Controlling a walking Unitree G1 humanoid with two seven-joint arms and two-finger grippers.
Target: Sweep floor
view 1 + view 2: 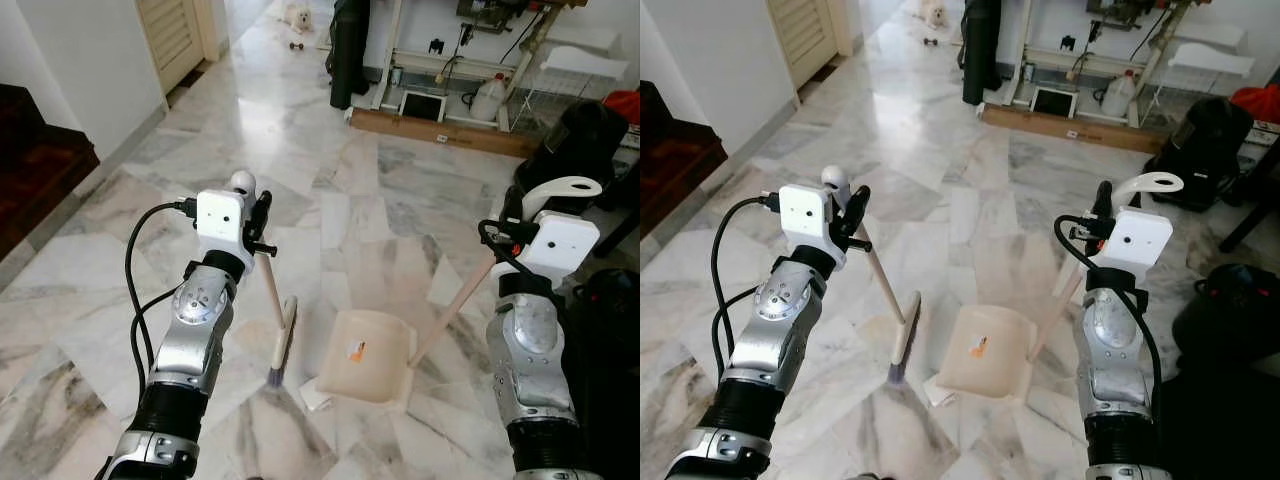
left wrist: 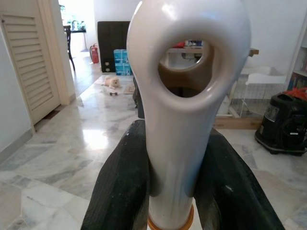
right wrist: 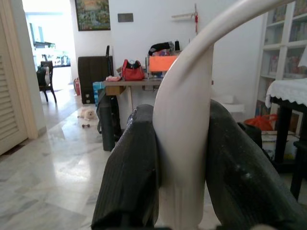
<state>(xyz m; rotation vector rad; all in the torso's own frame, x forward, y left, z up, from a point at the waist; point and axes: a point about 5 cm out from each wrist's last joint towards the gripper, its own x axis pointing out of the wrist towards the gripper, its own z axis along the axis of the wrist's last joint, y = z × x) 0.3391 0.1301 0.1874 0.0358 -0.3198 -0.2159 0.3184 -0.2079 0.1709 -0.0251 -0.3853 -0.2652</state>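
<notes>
Marble floor (image 1: 400, 200) runs wide ahead of me, pale with grey veins; clutter sits along the far wall, well clear of the working patch.

Dustpan (image 1: 365, 355) lies flat on the floor between my two arms, mouth turned toward my left, so anything pushed across from that side should slide straight in. Its long pale handle (image 1: 455, 305) slants up to my right. An orange sticker shows on the pan's bed.

Broom (image 1: 282, 345) stands just beside the pan's open edge, bristles down and touching the floor, stick (image 1: 268, 285) leaning up toward my left arm. Head is set edge-on to the pan mouth, which I read as the end of a stroke or the start of one.

Left gripper (image 2: 170, 182) is clamped on the broom's top, both black fingers (image 2: 120, 187) pressed against the white grip below its hanging hole. Holding that high gives reach without bending.

Right gripper (image 3: 184, 167) is clenched on the dustpan handle's curved top end, steadying the pan against the floor.

A small white scrap (image 1: 313, 397) lies at the pan's near corner, just outside it; likely the next thing to gather.
</notes>
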